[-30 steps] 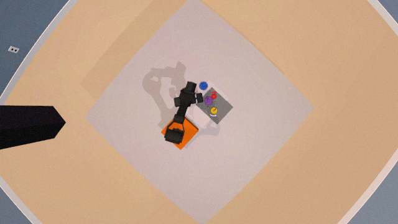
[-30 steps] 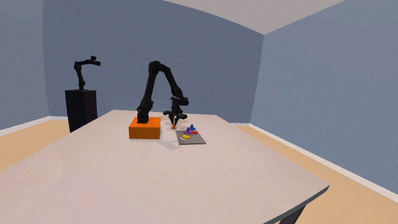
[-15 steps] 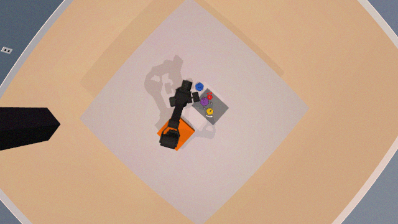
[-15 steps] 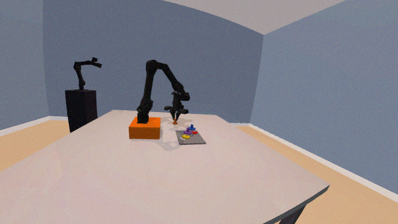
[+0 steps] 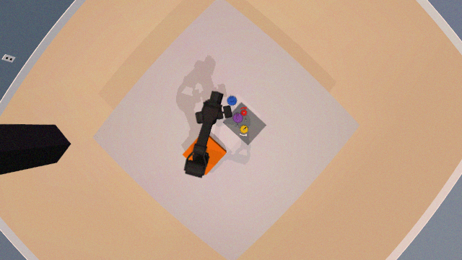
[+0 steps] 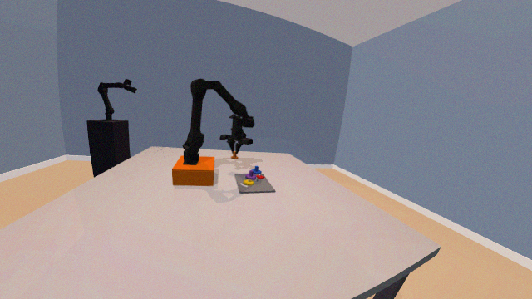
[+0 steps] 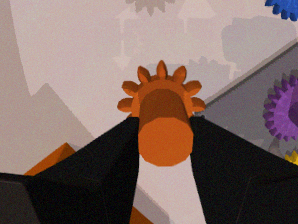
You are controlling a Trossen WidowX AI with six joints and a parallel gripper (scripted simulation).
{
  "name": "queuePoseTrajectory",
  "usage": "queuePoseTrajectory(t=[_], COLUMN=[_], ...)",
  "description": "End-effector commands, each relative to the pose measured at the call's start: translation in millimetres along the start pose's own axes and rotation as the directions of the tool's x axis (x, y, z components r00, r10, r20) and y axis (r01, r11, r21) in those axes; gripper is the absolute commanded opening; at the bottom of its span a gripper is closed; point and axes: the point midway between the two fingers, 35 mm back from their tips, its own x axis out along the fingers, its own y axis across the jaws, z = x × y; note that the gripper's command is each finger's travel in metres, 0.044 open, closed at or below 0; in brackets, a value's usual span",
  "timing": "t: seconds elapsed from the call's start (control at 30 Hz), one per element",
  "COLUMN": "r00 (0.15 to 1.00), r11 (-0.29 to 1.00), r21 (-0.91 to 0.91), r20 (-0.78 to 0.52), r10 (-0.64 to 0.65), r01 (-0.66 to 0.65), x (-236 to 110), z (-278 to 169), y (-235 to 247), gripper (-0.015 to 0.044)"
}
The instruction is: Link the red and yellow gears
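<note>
The hand [image 5: 216, 115] [image 6: 234, 153] [image 7: 164, 127] is pinched nearly closed on the orange gear's stem [image 6: 234, 154] [image 7: 165, 141]; swinging in low, it could clip the purple gear [image 5: 237, 118] [image 6: 250, 175] [image 7: 285, 110]!

A black pedestal [image 5: 32, 149] [image 6: 109, 145] stands beyond the worktop, at nine o'clock in the overhead view, with a second black arm [image 6: 106, 97] on top in the exterior view. A white wall socket [image 5: 9, 58] sits toward ten o'clock in the overhead view, on a blue-grey wall [image 5: 25, 25] [image 6: 208, 46].
</note>
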Motion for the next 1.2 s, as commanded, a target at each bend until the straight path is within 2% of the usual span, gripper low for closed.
queuePoseTrajectory(t=[0.0,0.53,1.17], r00=[1.000,1.000,1.000], r11=[1.000,1.000,1.000], r21=[0.007,0.013,0.013], r20=[0.008,0.005,0.004], r10=[0.001,0.002,0.001], r01=[-0.001,-0.002,-0.001], x=[-15,-60,-43], z=[0,-9,-17], y=[0,5,-24], gripper=[0.0000,0.0000,0.0000])
